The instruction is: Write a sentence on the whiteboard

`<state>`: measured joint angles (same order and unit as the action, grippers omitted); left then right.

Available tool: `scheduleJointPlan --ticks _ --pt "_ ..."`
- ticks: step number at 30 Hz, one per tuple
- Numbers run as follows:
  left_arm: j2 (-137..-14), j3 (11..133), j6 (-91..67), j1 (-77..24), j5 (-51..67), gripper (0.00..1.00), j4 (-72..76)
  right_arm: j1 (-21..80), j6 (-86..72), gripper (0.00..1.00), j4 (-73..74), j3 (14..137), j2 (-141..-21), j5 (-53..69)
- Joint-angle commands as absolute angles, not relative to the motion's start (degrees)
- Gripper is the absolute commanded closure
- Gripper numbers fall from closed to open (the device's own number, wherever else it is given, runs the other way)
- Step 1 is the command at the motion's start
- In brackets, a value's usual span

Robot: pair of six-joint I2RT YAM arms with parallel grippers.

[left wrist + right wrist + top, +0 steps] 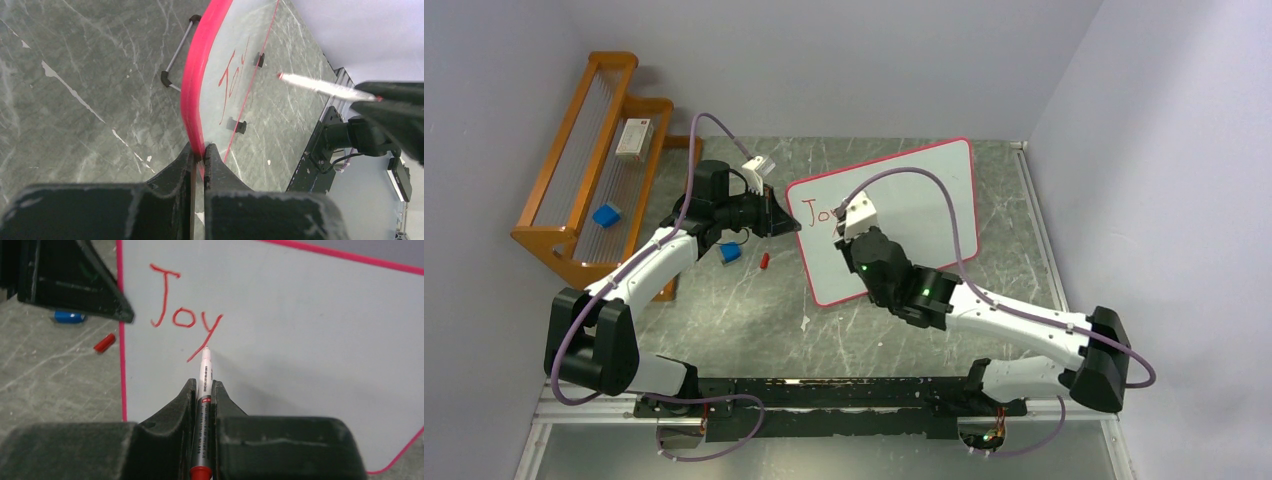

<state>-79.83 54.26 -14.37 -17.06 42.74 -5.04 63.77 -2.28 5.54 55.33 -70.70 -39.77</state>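
The whiteboard (924,190) with its red-pink border lies tilted on the table and carries the red word "Joy" (185,310) near its left end. My left gripper (200,152) is shut on the whiteboard's left border (195,100), clamping the edge. My right gripper (202,385) is shut on a red marker (204,375), whose tip is lifted off the whiteboard, near the "y". In the left wrist view the marker (320,86) points toward the board from the right.
A red marker cap (765,260) and a blue block (730,254) lie on the table left of the board. A wooden rack (594,170) with a blue block and a small box stands at the far left. Walls close in both sides.
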Motion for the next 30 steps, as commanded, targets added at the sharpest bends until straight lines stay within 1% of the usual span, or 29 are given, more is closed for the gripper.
scheduleJointPlan --ticks 1,9,19,30 --pt "-79.9 54.23 -11.86 -17.31 39.2 0.95 -7.03 61.03 -0.44 1.0 2.34 53.18 -67.88 -41.79" --pt "-80.16 54.31 -11.65 -17.31 39.12 0.95 -7.23 55.68 0.97 1.0 -4.06 49.75 -64.54 -36.83" --pt "-79.81 54.37 -11.45 -17.31 39.08 0.95 -7.44 53.96 2.99 1.0 -8.36 47.12 -63.07 -34.75" --pt "-80.29 54.41 -11.49 -17.31 39.37 0.95 -7.39 52.67 4.71 1.0 -10.96 46.94 -64.82 -33.14"
